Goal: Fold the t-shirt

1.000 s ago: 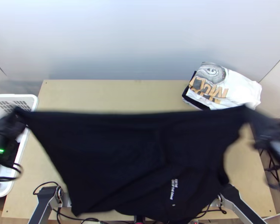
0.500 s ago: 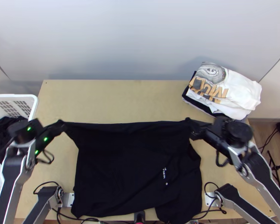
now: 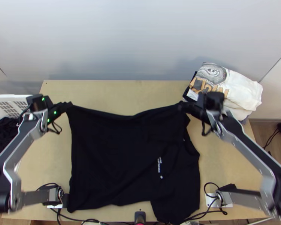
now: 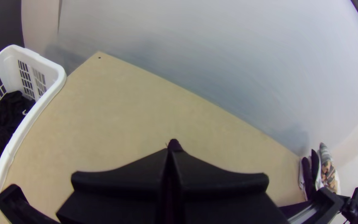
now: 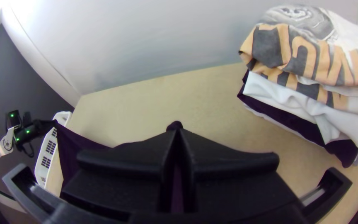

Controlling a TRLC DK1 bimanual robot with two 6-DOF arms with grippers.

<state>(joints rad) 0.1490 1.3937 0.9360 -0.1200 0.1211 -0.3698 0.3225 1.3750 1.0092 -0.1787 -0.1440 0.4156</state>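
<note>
- We see the black t-shirt (image 3: 114, 161) stretched wide over the near part of the table (image 3: 114, 93). Its far edge is held up and sags in the middle. Its near part looks like it lies down by the table's near edge, a bit crooked, with one piece at the right poking out nearer than the rest.
- We think the t-shirt is light and soft and floppy, like thin cotton. It won't break, but it can crumple, or slide out if we pinch only a tiny bit.
- The left gripper (image 4: 170, 151) is closed tight on one far corner of the t-shirt, with a little tip of cloth peeking out past it.
- The right gripper (image 5: 177, 132) is pinched shut on the other end of that far edge, and a small bump of cloth pokes out there too.
- Those two spots are good ones to hold, we think. We should pull them gently apart so the sag goes flat, then lay the t-shirt down smooth before folding. If we let go too soon, it could bunch up.
- By the right gripper sits the pile of folded clothes (image 3: 234, 90), so we should take care not to bump it.
- Past the left gripper is the white basket (image 4: 36, 112) with dark cloth (image 4: 11, 112) inside.
</note>
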